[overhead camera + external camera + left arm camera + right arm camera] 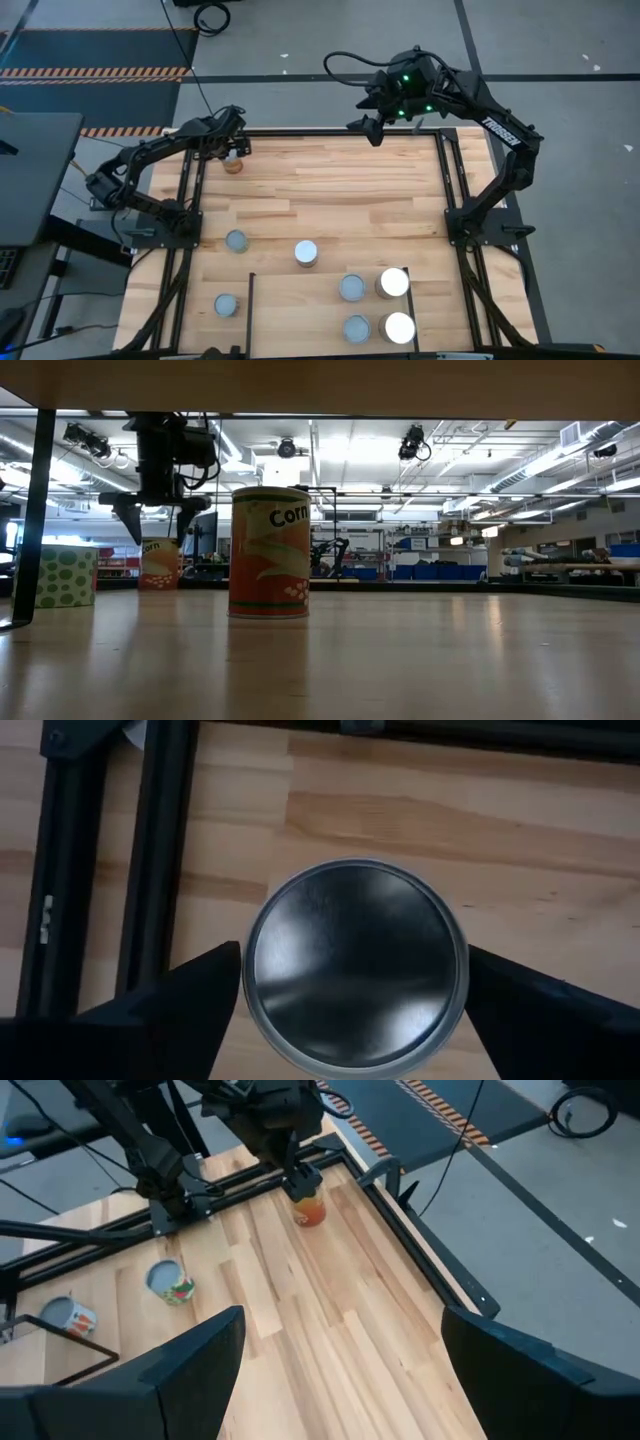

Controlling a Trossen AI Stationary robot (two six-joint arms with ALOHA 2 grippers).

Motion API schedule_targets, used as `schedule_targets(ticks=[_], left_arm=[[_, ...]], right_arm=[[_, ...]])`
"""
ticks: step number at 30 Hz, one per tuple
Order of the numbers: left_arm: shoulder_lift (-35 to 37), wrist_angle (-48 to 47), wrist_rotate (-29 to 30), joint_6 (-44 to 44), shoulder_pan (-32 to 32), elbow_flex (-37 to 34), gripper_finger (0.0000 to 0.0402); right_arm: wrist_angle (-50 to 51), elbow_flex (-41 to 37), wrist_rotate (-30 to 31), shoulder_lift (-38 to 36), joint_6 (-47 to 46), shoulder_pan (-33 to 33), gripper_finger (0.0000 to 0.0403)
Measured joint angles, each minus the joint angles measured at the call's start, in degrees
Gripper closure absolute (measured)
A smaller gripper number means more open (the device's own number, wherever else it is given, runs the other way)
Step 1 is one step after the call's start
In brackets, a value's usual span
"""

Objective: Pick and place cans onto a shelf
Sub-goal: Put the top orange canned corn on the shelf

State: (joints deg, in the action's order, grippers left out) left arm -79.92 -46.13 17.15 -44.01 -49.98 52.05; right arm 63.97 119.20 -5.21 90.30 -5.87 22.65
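Left gripper [234,148] hangs open astride the sealed tan-orange can [233,163], far left; right gripper [383,128] open, empty

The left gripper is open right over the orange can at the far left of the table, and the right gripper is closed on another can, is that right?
Not quite: the right gripper is open and empty in the right wrist view. The left gripper is indeed open over the orange can.
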Motion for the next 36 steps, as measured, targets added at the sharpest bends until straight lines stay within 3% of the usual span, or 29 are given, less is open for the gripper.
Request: schedule_targets(ticks=[16,23,29,33,36], left_arm=[[0.00,0.70,-1.89,0.74,1.14,-2.19,0.0051],[1.03,1.41,-0.72,2.49,1.79,-2.19,0.0098],[5.11,0.95,0.02,1.59,2.75,-2.03,0.0099],[9.52,-3.52,-0.80,0.34,5.77,1.93,0.0093],[11.82,-8.36,-5.33,-2.08,9.75,7.90,0.0094]], right_arm=[[-0.36,0.00,0.22,0.02,-1.93,-0.22,0.0057],[-0.06,0.00,0.22,0.02,-1.91,-0.22,0.0057],[0.00,0.00,0.21,-0.75,0.27,-0.79,0.0057],[-0.02,0.00,0.12,-1.84,1.37,-1.22,0.0057],[-0.11,0.00,0.19,-1.99,2.33,-1.21,0.0057]])
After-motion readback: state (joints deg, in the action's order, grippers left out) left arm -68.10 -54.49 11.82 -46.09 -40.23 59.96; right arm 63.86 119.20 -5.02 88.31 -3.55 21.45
